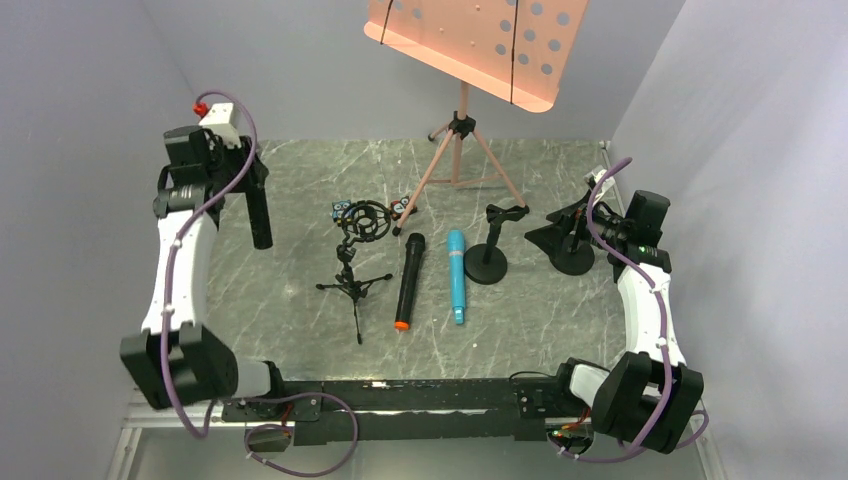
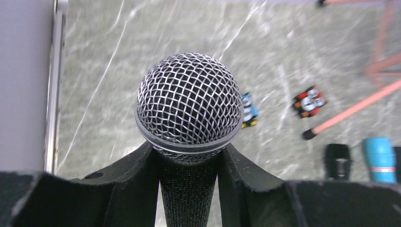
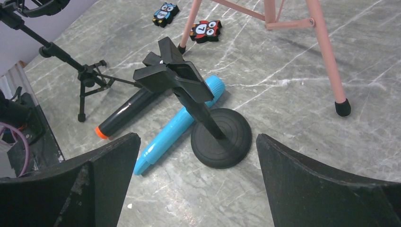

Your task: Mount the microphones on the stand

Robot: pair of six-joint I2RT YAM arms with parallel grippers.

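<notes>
My left gripper (image 2: pixel 189 153) is shut on the black microphone with the silver mesh head (image 2: pixel 189 101), pinching its body just under the head. In the top view this microphone (image 1: pixel 260 215) hangs upright above the table's left side. The black microphone with an orange end cap (image 1: pixel 408 282) and the turquoise microphone (image 1: pixel 456 275) lie side by side mid-table. A small tripod stand (image 1: pixel 352 278) with a ring mount is left of them. A round-base stand with a clip (image 3: pixel 220 137) is right of them. My right gripper (image 3: pixel 198 136) is open and empty, facing that stand.
A pink music stand (image 1: pixel 460 150) rises at the back, one foot (image 3: pixel 343 108) near the round base. Two small owl figurines (image 1: pixel 342 211) (image 1: pixel 404 208) lie behind the tripod stand. Grey walls close in the left, back and right sides.
</notes>
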